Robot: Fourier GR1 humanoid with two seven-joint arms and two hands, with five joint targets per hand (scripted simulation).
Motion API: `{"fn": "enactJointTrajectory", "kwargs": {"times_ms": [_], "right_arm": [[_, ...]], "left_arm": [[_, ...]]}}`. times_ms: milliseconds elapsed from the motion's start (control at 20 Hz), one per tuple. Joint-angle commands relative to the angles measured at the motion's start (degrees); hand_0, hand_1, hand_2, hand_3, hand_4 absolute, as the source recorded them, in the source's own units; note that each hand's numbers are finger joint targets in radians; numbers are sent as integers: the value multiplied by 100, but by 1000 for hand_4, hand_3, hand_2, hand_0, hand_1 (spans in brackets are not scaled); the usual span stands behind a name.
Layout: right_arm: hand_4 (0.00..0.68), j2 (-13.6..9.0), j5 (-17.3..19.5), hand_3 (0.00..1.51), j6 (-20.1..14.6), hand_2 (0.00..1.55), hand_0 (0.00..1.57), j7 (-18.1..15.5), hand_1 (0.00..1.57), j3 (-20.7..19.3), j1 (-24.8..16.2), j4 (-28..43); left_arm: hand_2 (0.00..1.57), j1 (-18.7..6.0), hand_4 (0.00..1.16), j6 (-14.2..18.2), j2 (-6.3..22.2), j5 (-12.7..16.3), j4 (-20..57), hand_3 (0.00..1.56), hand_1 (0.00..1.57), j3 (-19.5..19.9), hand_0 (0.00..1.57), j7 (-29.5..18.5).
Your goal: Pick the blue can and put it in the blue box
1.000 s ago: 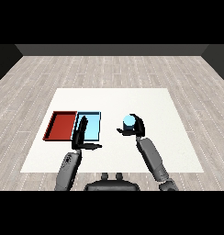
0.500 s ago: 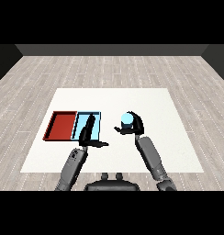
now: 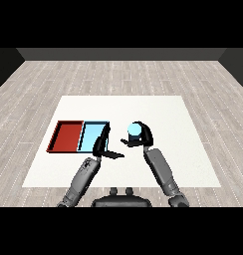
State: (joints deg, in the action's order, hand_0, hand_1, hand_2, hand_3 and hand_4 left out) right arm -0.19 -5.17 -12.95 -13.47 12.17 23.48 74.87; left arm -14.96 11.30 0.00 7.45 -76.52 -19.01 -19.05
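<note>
Since the earlier frames the left hand (image 3: 104, 143) has slid to the right, from over the middle of the blue tray (image 3: 91, 136) to its right edge, while the right hand (image 3: 139, 137) has barely shifted with its load. The left hand's fingers are straight and point far across the table along the tray's right wall, and its thumb juts out to the right just above the white table (image 3: 183, 149); it holds nothing. The right hand is curled round the blue can (image 3: 134, 131), whose pale blue top shows between the dark fingers and the thumb. The can sits in that hand to the right of the blue tray, apart from it, over bare table, near the left hand's thumb. Whether the can is lifted or resting on the table, I cannot tell. The red tray (image 3: 66, 136) lies touching the blue tray's left side, and both are at the left part of the table
</note>
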Motion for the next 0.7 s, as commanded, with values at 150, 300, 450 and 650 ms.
{"fn": "enactJointTrajectory", "kwargs": {"times_ms": [150, 300, 450, 650], "right_arm": [[553, 18, -248, 1360, -322, 1459, 1437, -239, 1437, 502, 163, -219], [555, 18, -92, 1365, -202, 1456, 1419, 589, 1419, 340, 193, 466], [560, 19, -522, 1382, 161, 1469, 1444, -506, 1444, 192, 470, -783], [553, 18, -460, 1357, -252, 1460, 1435, 78, 1435, 514, 442, -197]], "left_arm": [[0, -267, 0, 434, 0, 213, 667, 0, 0, -460, 0, -358], [0, -596, 0, 260, 0, 453, 835, 0, 0, -252, 0, -108], [0, -436, 0, 299, 0, 635, 1056, 0, 0, -427, 0, -296], [0, -448, 0, 691, 0, 796, 775, 0, 0, -900, 0, -173]]}}
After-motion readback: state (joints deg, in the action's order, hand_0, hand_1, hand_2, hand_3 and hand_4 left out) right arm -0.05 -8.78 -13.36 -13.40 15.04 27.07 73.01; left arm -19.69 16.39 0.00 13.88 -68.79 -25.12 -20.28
